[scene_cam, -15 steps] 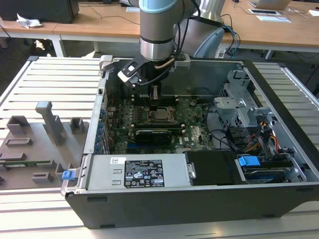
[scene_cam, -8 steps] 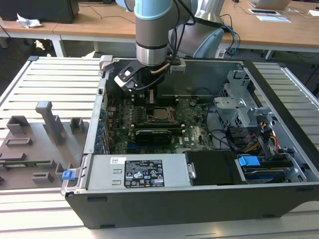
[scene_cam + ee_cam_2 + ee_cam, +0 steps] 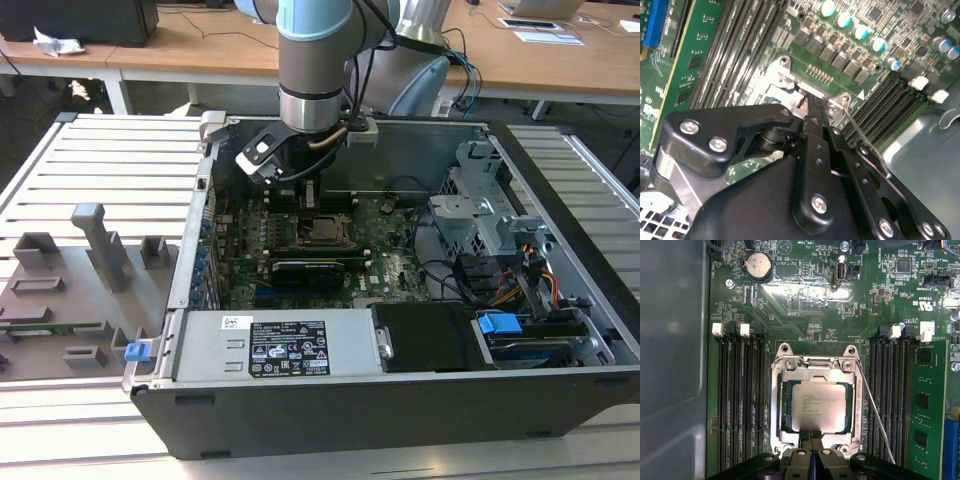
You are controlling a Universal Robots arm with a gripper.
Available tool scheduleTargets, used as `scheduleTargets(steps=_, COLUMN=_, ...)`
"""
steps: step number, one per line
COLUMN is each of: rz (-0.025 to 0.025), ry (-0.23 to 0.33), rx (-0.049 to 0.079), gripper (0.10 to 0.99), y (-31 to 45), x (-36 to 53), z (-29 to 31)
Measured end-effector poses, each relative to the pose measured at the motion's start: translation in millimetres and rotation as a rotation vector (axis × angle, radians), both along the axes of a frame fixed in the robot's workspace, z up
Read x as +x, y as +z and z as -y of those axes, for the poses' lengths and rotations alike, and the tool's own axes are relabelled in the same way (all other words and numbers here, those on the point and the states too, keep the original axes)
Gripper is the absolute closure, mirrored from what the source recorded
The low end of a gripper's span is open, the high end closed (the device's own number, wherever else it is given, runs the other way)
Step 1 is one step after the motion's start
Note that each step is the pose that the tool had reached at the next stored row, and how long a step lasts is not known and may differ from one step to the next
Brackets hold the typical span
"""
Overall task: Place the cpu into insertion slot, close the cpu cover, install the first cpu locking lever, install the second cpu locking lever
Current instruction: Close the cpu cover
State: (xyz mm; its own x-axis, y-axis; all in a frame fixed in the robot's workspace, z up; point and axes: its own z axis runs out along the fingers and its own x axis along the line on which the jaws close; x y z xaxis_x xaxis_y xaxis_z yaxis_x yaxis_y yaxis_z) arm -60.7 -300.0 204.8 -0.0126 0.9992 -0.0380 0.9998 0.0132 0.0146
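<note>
Gripper hangs from the arm inside the open computer case in the exterior view, low over the motherboard and just above the far edge of the insertion slot.

In the first wrist view the fingers are pressed together with nothing between them, their tips at the socket's rim, touching or nearly so. The cpu lies flat in the slot, just beyond the tips. The cpu cover appears to be lowered around it, its window showing the pale lid. One wire locking lever stands free beside the socket, unlatched.

In the second wrist view the clenched tips hide most of the socket, and the lever runs close alongside them.

I judge the chip light, rigid and fragile, best held by its edges only. The cover is thin, stiff sheet metal, and the lever is springy, best taken near its free end.
</note>
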Motion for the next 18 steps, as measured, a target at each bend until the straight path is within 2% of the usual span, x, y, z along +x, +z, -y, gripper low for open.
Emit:
scheduleTargets(steps=3, rz=-0.0009, ry=0.000, rx=0.000, gripper=0.980, y=5.1, x=3.3, z=-0.2)
scheduleTargets(steps=6, rz=-0.0018, ry=0.000, rx=-0.001, gripper=0.980, y=15.8, x=5.7, z=-0.3)
scheduleTargets(steps=10, rz=-0.0018, ry=0.000, rx=0.016, gripper=0.980, y=16.0, x=5.6, z=12.1)
scheduleTargets(steps=11, rz=-0.0017, ry=0.000, rx=0.022, gripper=0.980, y=15.9, x=5.6, z=19.5)
scheduleTargets(steps=12, rz=-0.0021, ry=0.000, rx=0.023, gripper=0.980, y=15.8, x=6.9, z=20.6)
scheduleTargets(steps=13, rz=-0.0032, ry=0.000, rx=0.022, gripper=0.980, y=15.8, x=10.7, z=20.7)
scheduleTargets(steps=16, rz=-0.0100, ry=0.000, rx=0.023, gripper=0.980, y=15.6, x=32.0, z=20.7)
scheduleTargets(steps=18, rz=-0.0128, ry=0.000, rx=0.022, gripper=0.980, y=15.6, x=42.2, z=20.8)
